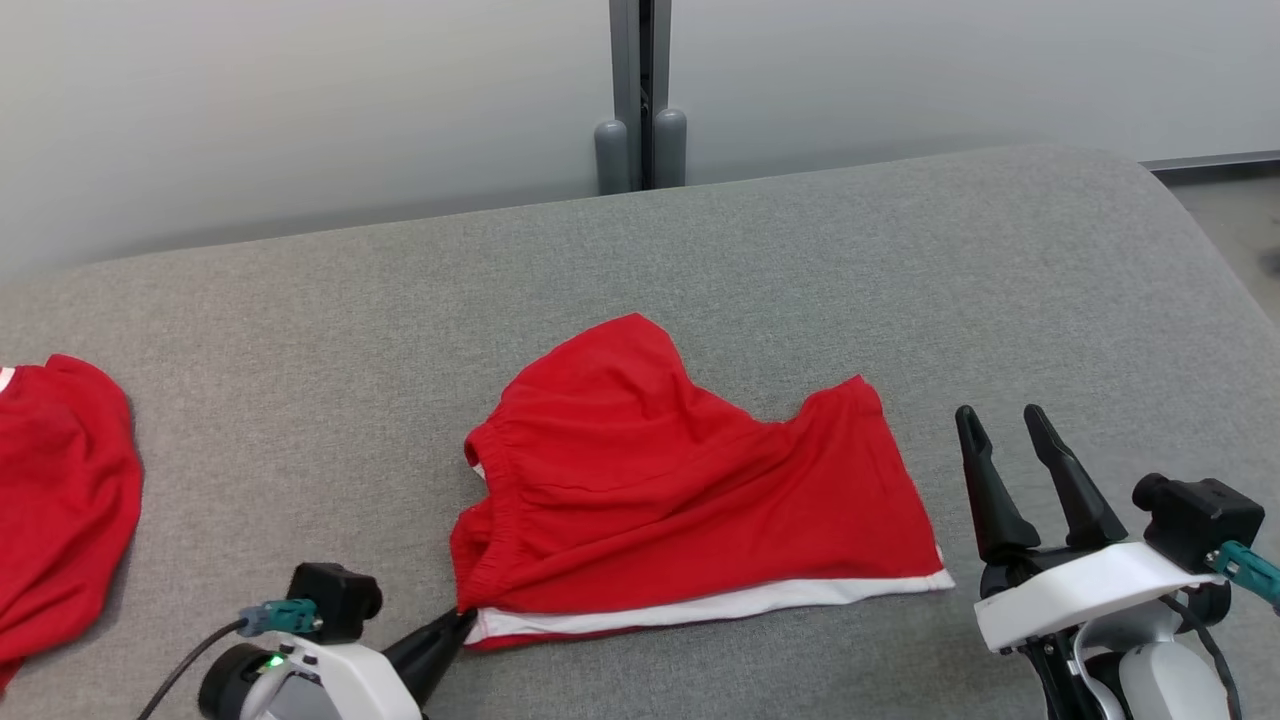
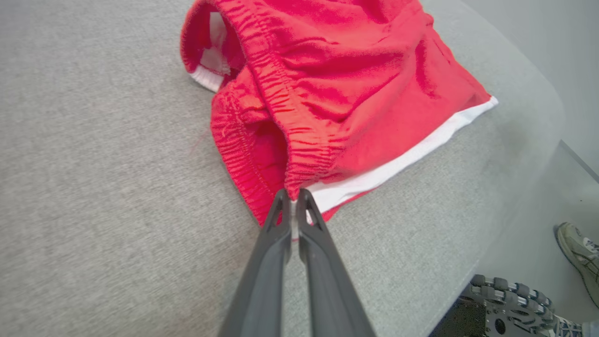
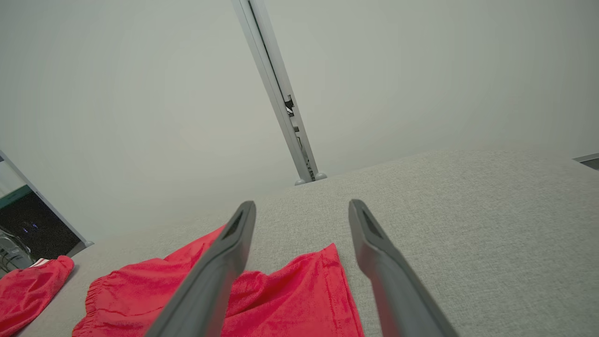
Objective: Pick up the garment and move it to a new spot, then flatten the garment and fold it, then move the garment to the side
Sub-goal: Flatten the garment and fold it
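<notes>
1. Red shorts [image 1: 690, 500] lie on the grey cushion [image 1: 800, 260], directly ahead of the left claw [image 2: 294, 200], which is pinched on their waistband corner.
2. The cloth looks light and limp, and is likely to sag from one pinch.
3. The right claw [image 1: 1005, 440], spread and empty, sits beside the hem, a sensible second hold.

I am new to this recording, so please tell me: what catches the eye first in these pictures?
The red shorts, with a white side stripe, lie crumpled in the middle of the grey fabric surface. The left gripper has its fingers shut on their near waistband corner, while the right gripper stands open to the right, apart from them. A second red garment lies at the far left edge.
</notes>
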